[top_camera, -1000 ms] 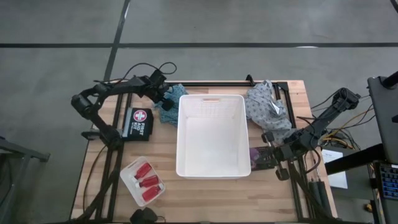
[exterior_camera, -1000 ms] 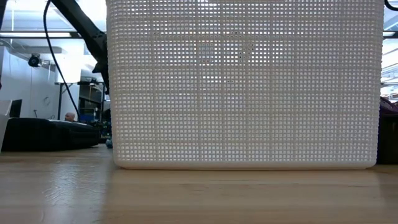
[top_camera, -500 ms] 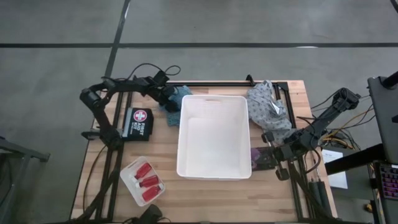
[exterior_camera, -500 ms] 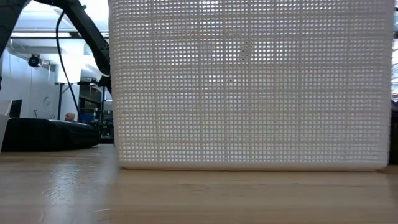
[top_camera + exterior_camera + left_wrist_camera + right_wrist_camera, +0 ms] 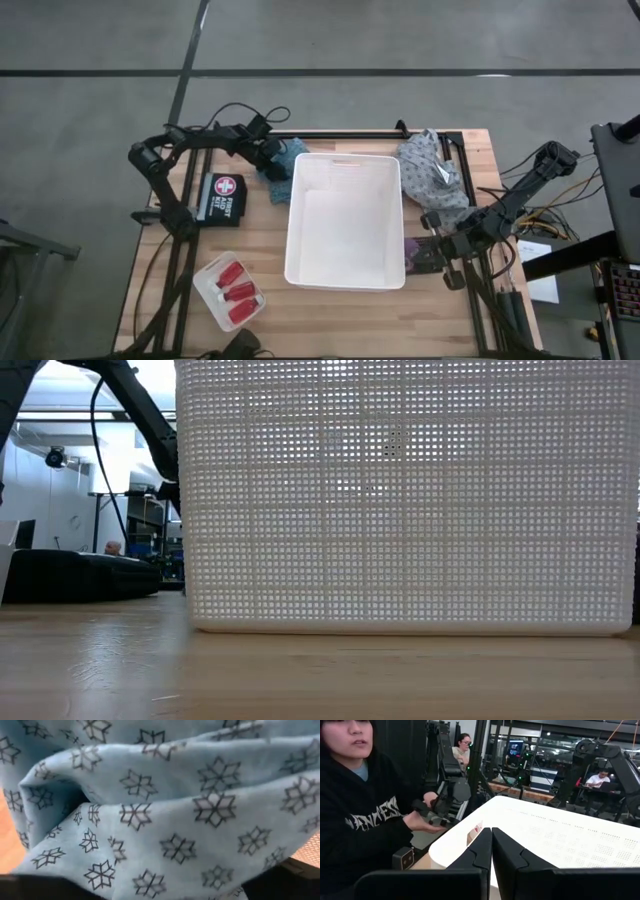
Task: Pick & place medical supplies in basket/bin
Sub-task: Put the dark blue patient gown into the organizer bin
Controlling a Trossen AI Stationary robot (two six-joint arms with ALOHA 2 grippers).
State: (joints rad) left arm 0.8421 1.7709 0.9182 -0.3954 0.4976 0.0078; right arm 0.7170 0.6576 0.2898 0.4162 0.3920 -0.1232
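My left gripper [image 5: 272, 160] sits on the soft, light teal cloth [image 5: 283, 170] upper left; jaws unclear, so I'd pinch a thick fold.

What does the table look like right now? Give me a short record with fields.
left hand: at the teal patterned bunched cloth, by the far-left corner of the basket; grip not confirmed
right hand: shut, waiting at the basket's right side
basket: large deep white rectangular plastic basket, mid-table, nothing visible inside
grey patterned bunched cloth: on the table, right of the basket's far end
small red bottles: in the small shallow translucent-white tray, near-left
black first aid pouch: left of the basket
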